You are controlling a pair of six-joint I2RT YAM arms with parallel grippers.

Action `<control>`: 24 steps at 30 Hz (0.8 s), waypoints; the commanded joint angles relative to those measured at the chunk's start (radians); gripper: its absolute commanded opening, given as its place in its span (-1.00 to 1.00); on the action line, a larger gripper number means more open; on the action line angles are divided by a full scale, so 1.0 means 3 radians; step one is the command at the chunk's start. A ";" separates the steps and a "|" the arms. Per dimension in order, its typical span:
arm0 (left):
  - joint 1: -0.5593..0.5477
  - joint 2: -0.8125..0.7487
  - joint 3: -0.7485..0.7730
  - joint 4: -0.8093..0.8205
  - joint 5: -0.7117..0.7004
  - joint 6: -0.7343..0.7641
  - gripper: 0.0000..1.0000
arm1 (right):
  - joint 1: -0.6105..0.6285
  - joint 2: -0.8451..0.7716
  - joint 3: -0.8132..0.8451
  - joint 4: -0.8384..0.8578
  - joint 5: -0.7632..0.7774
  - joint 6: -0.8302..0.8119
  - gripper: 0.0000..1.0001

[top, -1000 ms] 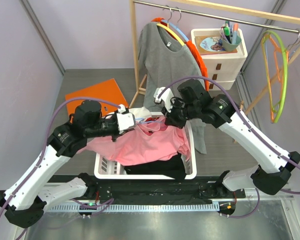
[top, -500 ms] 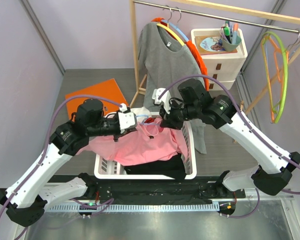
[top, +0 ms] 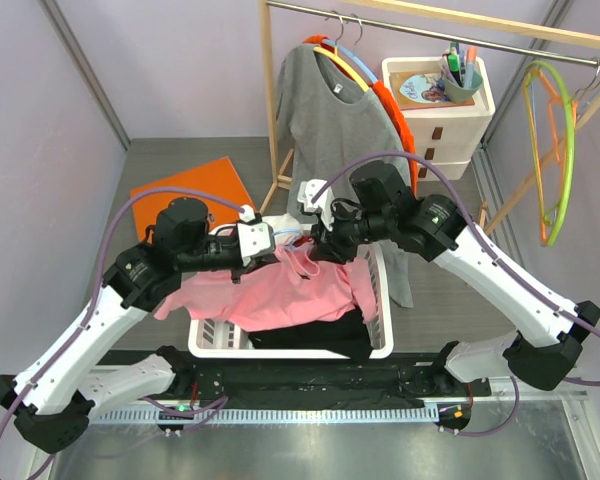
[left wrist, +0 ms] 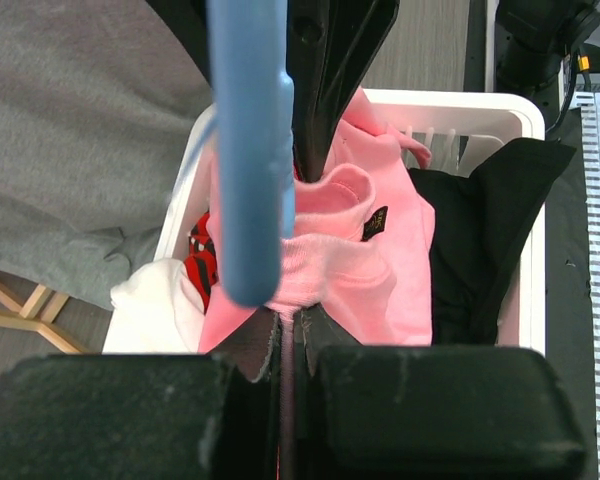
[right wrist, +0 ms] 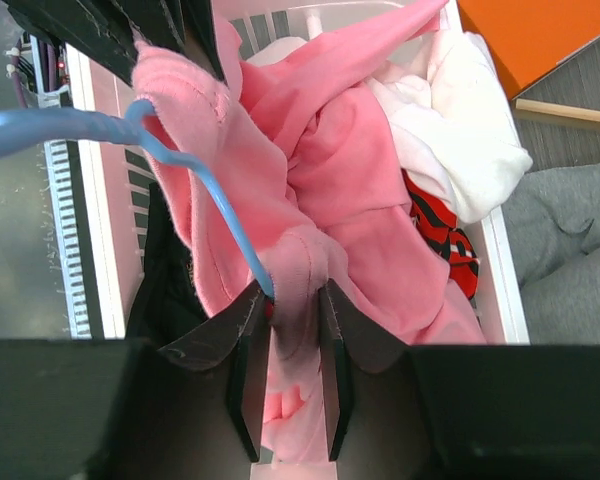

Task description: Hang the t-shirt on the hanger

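The right hand (right wrist: 288, 300) pinches a fold of the pink t-shirt (right wrist: 360, 200). Its two fingers are pressed onto the cloth, and the thin wire of the light-blue hanger (right wrist: 215, 200) runs down into the same pinch. Facing it, the left hand (left wrist: 285, 325) is pressed almost together with pink cloth running into its tips. It appears to grip the shirt as well, though the wrist view does not show the contact cleanly.

From overhead, the two hands are close together above the far side of a white laundry basket (left wrist: 500, 105). The hanger lies in the short gap between them, its long axis running side to side from one hand to the other. The t-shirt hangs from both hands and spreads toward the near edge, draped across the basket, with its small dark label (left wrist: 377, 222) turned up near the collar.

The right hand is the nearer of the two to the wire where it enters the cloth. The coming move likely depends on sliding the hanger along that side-to-side line into the neck opening while the left hand holds the fabric taut.

Under the shirt in the basket lie a white garment, a red-and-black garment and a black garment (left wrist: 480, 230). The basket sits on the grey desk (top: 440, 290), and a grey long-sleeved shirt (top: 330, 120) hangs on the rail behind.
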 commanded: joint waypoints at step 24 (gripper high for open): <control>0.0138 -0.0687 0.0015 -0.0934 -0.1215 0.0004 -0.49 | 0.0040 -0.0708 -0.0019 -0.0109 0.0861 -0.0080 -0.98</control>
